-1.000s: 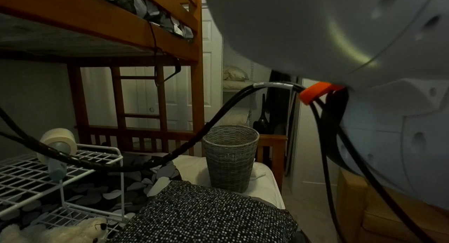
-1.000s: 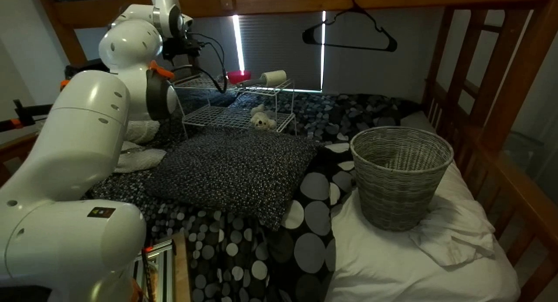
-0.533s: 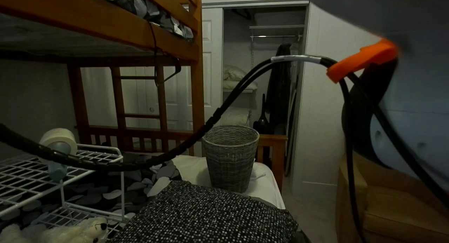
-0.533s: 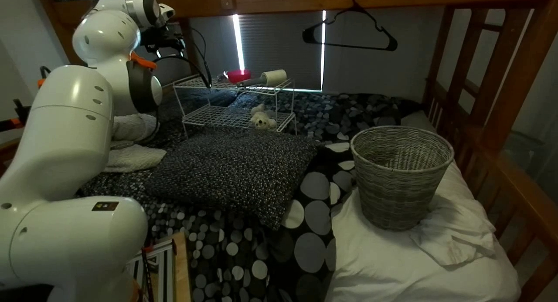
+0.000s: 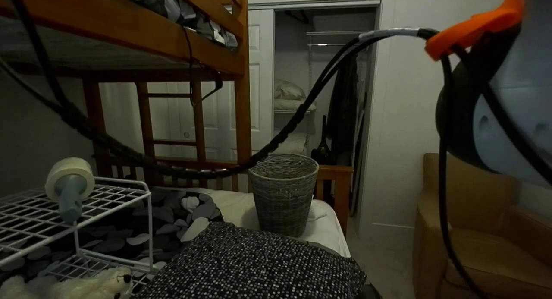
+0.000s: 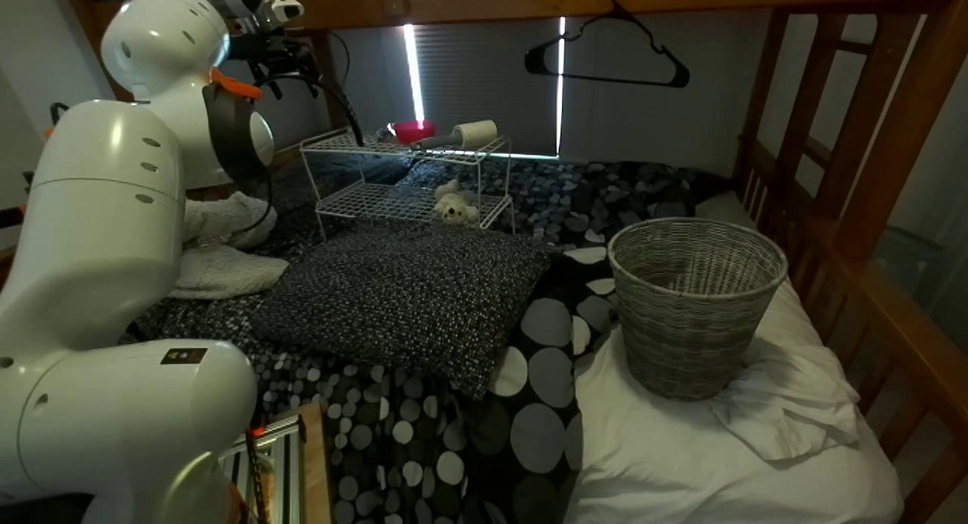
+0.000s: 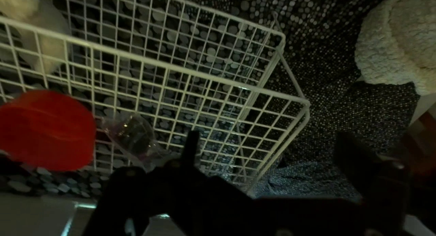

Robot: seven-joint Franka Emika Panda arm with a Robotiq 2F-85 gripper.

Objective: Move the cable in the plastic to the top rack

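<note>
We have our gripper (image 7: 268, 137) spread wide; the packet (image 7: 134, 135) lies on the top rack (image 7: 187, 72), beside the bowl (image 7: 47, 130).

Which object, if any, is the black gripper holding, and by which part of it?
Nothing is held: the black gripper is open, its jaws apart with nothing between. The clear plastic packet lies on the white wire-grid top rack.
</note>
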